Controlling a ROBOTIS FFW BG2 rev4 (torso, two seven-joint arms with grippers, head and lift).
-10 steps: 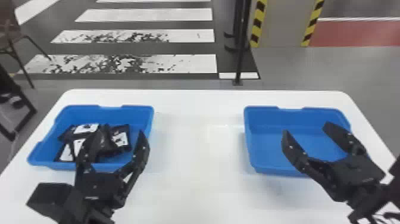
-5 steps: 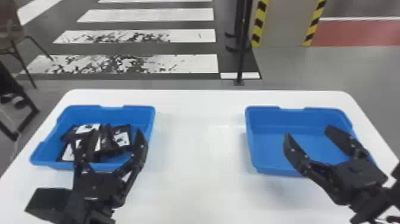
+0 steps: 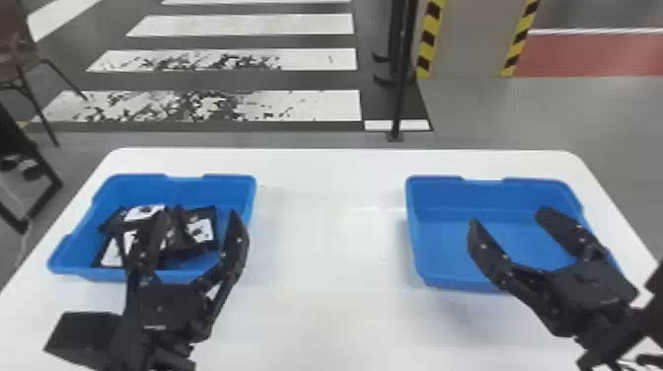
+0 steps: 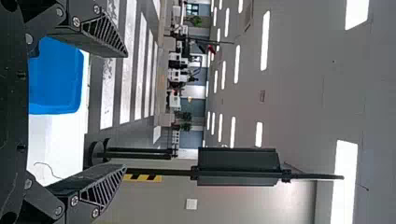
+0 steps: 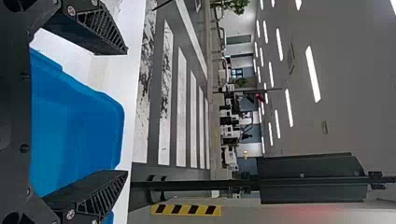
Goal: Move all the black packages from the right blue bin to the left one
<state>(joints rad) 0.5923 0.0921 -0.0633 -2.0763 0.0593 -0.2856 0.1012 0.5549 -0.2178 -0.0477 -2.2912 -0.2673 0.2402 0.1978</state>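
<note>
Black packages [image 3: 200, 228] lay in the left blue bin [image 3: 197, 190] as both grippers stood wide open

A grey floor [image 3: 518, 118] spread behind the work, with broad white crossing stripes [image 3: 306, 106], two of them heavily worn. Overhead, the left wrist view took in a pale ceiling [image 4: 299, 70] with long bright lamps. Next in scale came the white table [image 3: 330, 306], its far corners rounded. Beyond it were a grey panel [image 3: 471, 39] edged in black and yellow, a slim black post [image 3: 402, 98] and, off to the left, a brown chair [image 3: 17, 64] with thin dark legs.

The two bins sat well apart on the table. The packages were in the left one, bunched and overlapping on its floor; how many there were could not be told, since a finger crossed in front of them. Opposite was the right blue bin [image 3: 439, 246], its blue floor in plain sight.

The left gripper [image 3: 197, 216] showed in front of the left bin in the head view, its two black fingers spread far apart, with nothing between them. The right gripper [image 3: 509, 217] showed in front of the right bin, its fingers just as widely parted and gripping nothing.

Smaller again were the white patches on the packages, marked with dark shapes too blurred to make out. Smallest was a thin dark line [image 4: 46, 167] on the white surface in the left wrist view.
</note>
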